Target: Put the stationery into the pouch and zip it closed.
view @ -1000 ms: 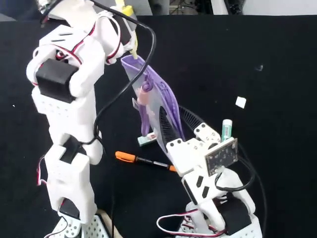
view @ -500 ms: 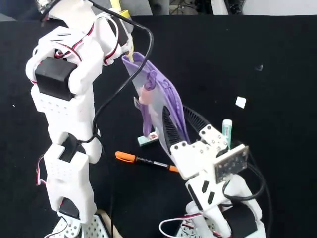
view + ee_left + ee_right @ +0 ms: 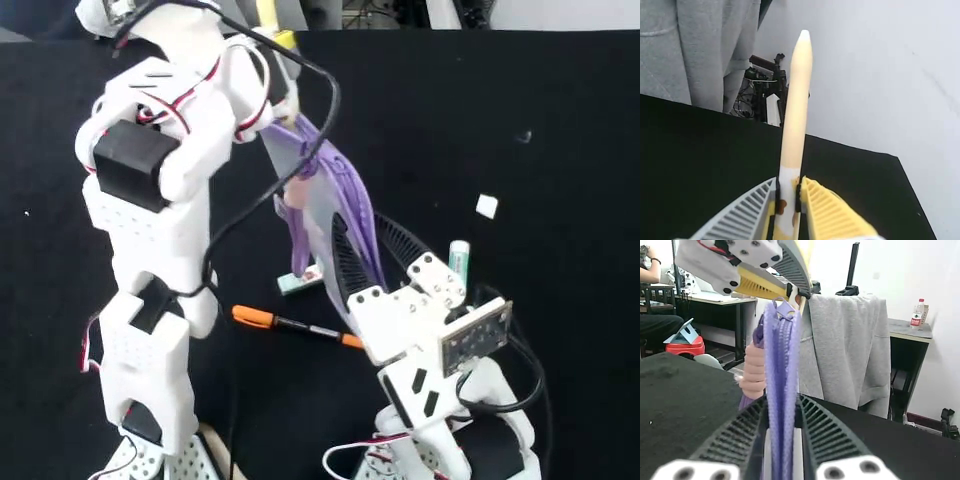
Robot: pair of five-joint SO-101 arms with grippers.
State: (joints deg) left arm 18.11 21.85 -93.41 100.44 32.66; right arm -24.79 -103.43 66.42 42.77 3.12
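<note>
A purple zip pouch (image 3: 340,200) is held up off the black table (image 3: 560,120), slanting between the two arms. My right gripper (image 3: 368,262) is shut on its lower end; in the right wrist view the black fingers (image 3: 745,435) clamp the pouch (image 3: 781,355) from both sides. My left gripper (image 3: 285,100) is at the pouch's top end, shut on a cream pen (image 3: 796,100) that sticks out past its fingertips. I cannot tell whether the pen's other end is inside the pouch. A pink charm (image 3: 754,372) hangs from the pouch. An orange pen (image 3: 290,324) lies on the table below.
A green-capped tube (image 3: 458,260) lies beside the right arm. A small white block (image 3: 486,206) sits farther right, and a small teal and white piece (image 3: 300,281) lies under the pouch. The table's right and far parts are bare black cloth.
The left arm has swung to the right, carrying the pouch's top end with it. The right arm has shifted slightly right and down, still gripping the pouch.
</note>
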